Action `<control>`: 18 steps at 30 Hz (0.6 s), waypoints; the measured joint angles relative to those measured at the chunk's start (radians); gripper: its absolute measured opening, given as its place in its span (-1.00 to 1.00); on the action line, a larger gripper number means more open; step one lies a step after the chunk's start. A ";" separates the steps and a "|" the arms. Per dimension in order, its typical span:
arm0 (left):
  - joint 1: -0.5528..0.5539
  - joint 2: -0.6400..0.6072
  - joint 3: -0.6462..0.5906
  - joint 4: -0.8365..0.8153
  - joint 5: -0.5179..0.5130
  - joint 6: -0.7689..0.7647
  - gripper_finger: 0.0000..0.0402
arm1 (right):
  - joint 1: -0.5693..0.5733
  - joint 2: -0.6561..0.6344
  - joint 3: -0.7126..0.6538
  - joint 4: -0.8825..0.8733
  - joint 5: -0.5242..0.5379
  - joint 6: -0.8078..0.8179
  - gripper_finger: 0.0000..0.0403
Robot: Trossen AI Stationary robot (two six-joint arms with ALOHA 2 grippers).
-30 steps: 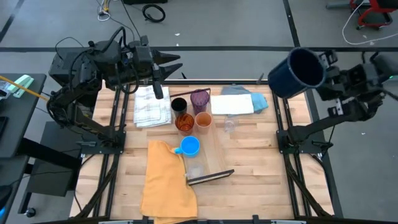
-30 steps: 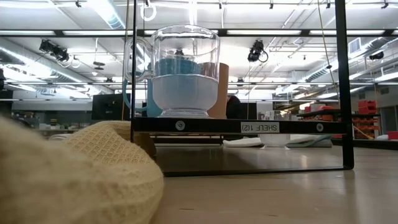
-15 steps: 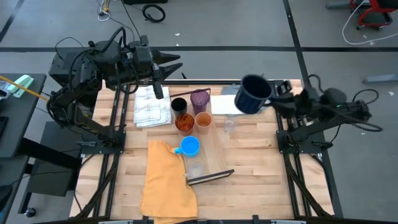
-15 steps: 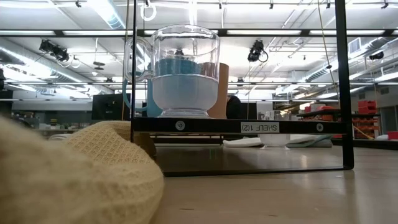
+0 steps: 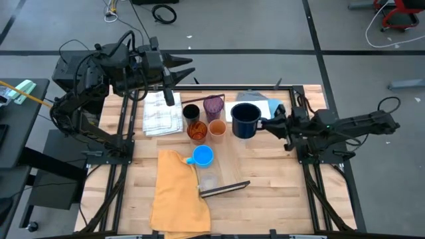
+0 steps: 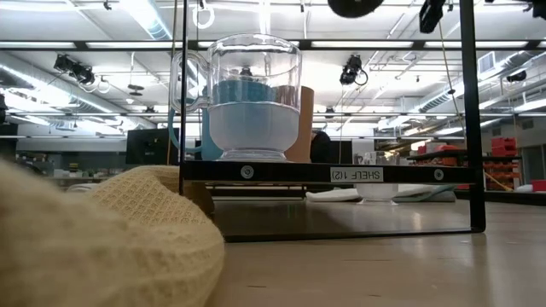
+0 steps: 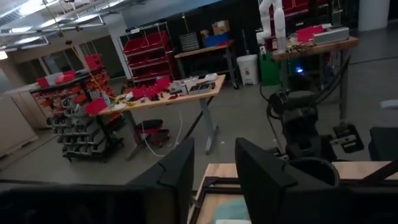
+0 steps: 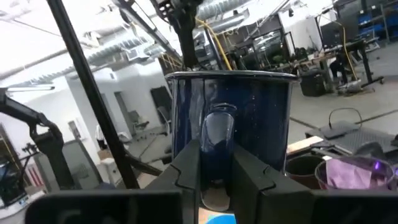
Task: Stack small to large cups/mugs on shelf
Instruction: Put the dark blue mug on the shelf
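My right gripper (image 5: 265,123) is shut on the dark navy mug (image 5: 246,119), which hangs upright over the far part of the shelf (image 5: 227,169). In the low view only the mug's underside (image 6: 354,7) shows, at the top edge. On or beside the plank stand the black cup (image 5: 190,111), purple tumbler (image 5: 213,105), orange tumbler (image 5: 196,131), peach cup (image 5: 217,128) and bright blue mug (image 5: 201,156). A clear cup (image 6: 253,94) sits on the shelf. My left gripper (image 5: 184,67) waits open above the table's far left corner. My right gripper holds the navy mug by its handle (image 8: 217,140), pinched between the two fingers (image 8: 186,171). The fingers come level from the table's right side. The mug is upright, mouth up, and lifted clear above the shelf.
A white checked cloth (image 5: 163,113) lies at far left and a mustard-yellow cloth (image 5: 179,189) at near left. Pale blue and grey cloths (image 5: 262,106) lie at the far side, behind the mug. Dark frame bars (image 5: 302,143) run along both table sides. Bare wood shows at near right.
My right gripper has carried the navy mug from high above the table's far right corner down and toward the left, to just over the shelf beside the tumblers. The mug has turned from mouth tipped at the overhead camera to upright.
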 joint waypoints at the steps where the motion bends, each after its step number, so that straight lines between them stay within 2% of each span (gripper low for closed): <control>1: 0.000 0.000 0.000 0.000 0.000 0.011 -0.37 | -0.006 0.004 -0.011 0.008 -0.005 0.006 -0.71; 5: 0.000 0.000 0.000 0.000 0.000 0.059 -0.35 | -0.020 0.022 -0.067 0.042 -0.017 0.020 -0.70; 18: 0.001 0.000 0.000 0.001 -0.001 0.088 -0.38 | -0.020 0.141 -0.223 0.317 -0.056 0.086 -0.71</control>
